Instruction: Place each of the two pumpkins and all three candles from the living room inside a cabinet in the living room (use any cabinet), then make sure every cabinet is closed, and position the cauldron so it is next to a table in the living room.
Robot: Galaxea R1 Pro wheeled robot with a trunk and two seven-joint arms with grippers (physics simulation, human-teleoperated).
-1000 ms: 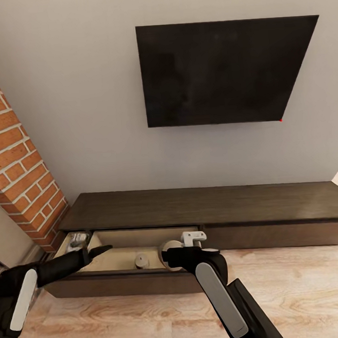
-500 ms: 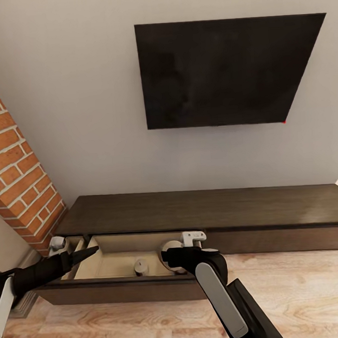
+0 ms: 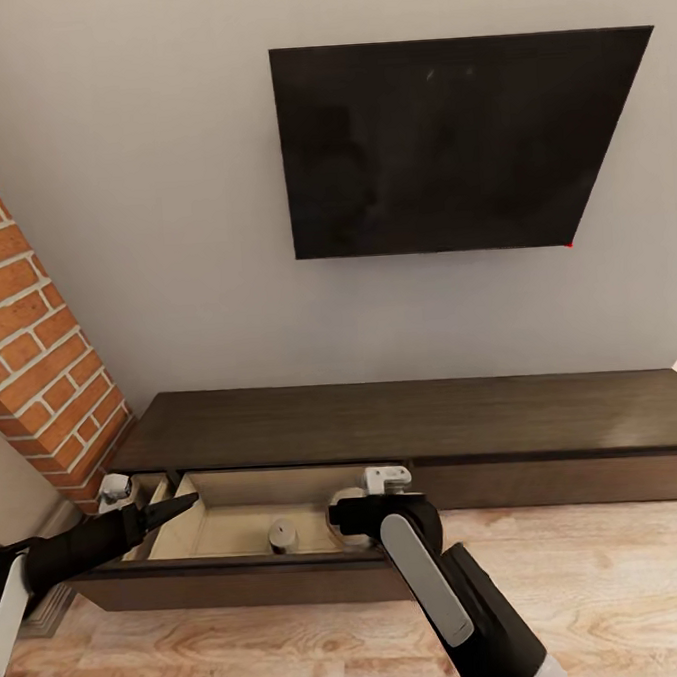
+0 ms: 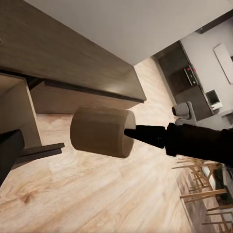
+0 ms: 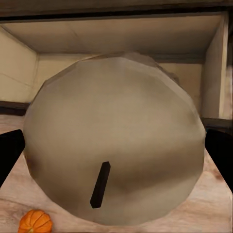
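Note:
The cabinet (image 3: 413, 414) is a long dark console with its left drawer (image 3: 225, 526) pulled out, showing the pale lining. One candle (image 3: 281, 534) stands inside that drawer. My right gripper (image 3: 361, 505) is at the drawer's right end, shut on a second candle (image 3: 340, 497); up close this candle (image 5: 114, 145) is seen end-on with its wick, in front of the drawer's opening. My left gripper (image 3: 161, 508) is at the drawer's left end, empty. A pumpkin (image 5: 35, 222) lies on pale wood below the right gripper. The cauldron and table are out of view.
A black TV (image 3: 467, 140) hangs on the wall above the console. A brick fireplace (image 3: 28, 347) stands close on the left beside the drawer. Wood floor (image 3: 614, 582) stretches in front of the console. Wooden chairs (image 4: 204, 194) stand far off.
The whole view shifted a little a second ago. My left gripper has gone toward the drawer's left end. The right forearm has swung slightly while its gripper stays at the drawer with the candle.

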